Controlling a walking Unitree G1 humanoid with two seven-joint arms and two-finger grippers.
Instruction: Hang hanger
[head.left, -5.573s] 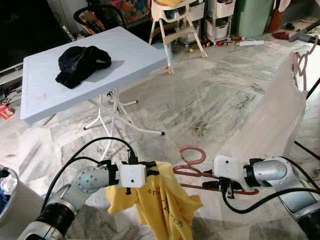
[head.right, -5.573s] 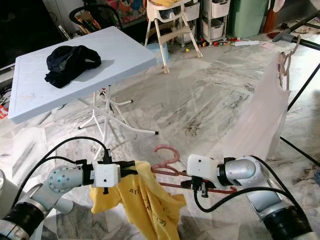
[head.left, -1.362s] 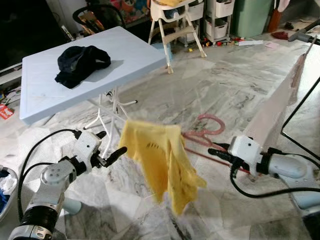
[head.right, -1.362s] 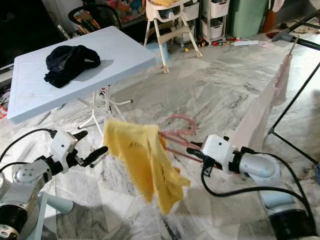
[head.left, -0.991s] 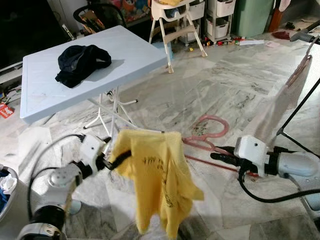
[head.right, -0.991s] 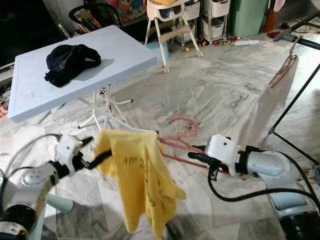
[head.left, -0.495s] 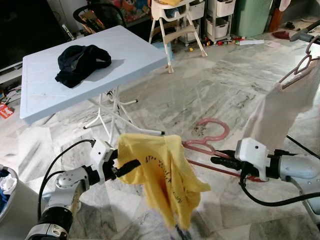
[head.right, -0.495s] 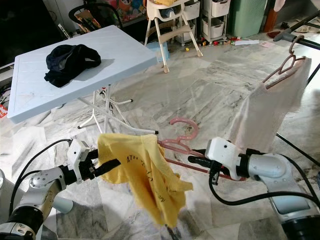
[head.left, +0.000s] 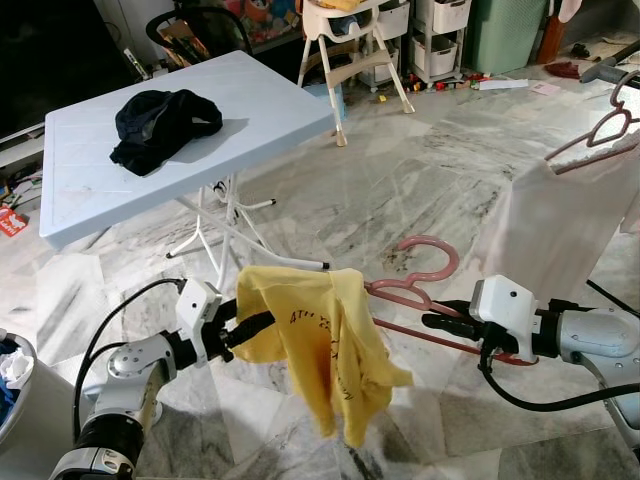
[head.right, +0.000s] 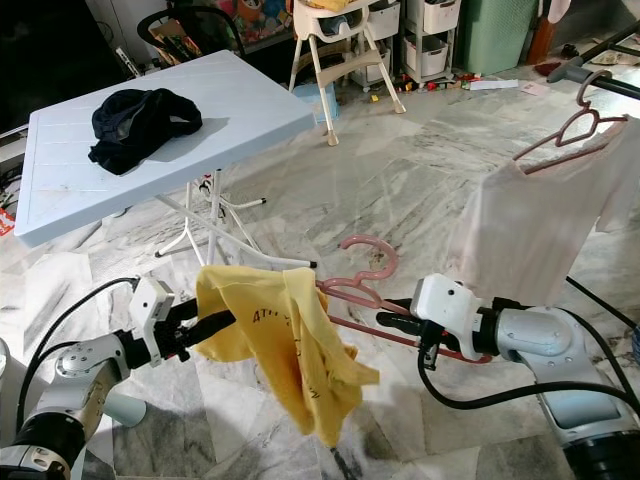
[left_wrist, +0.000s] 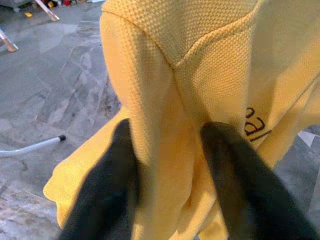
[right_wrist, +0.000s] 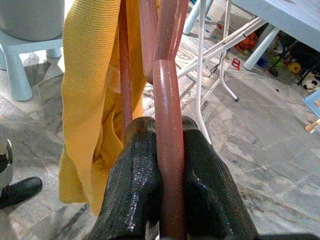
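The right claw (head.right: 392, 320) is clamped shut on the bar of the pink hanger (head.right: 352, 290), and the right wrist view shows its two black fingers (right_wrist: 135, 175) pressed to either side of that bar. From this claw the hanger's long axis runs across the robot's front toward its left side, roughly level, with the hook (head.left: 425, 262) curling up and away just above the grip. The far end of the hanger is buried in the yellow shirt (head.left: 325, 340), which hangs in folds between the two arms. The left claw (head.left: 250, 328) is open around a fold of that shirt near its upper edge; its fingers (left_wrist: 112, 185) stand apart on either side of the cloth in the left wrist view. So the hanger is held in the air in front of the robot, low over the marble floor (head.left: 400, 180), not yet hung. The place to hang it looks to be the rack (head.right: 605, 90) at the far right, where a white shirt (head.right: 530, 220) already hangs from another hanger (head.right: 565, 130). That rack lies on the right arm's side, well apart from the right claw and higher, so I judge the right arm would carry the hook there. The white table (head.left: 250, 110) with a dark garment (head.left: 160, 125) stands to the left, well clear.
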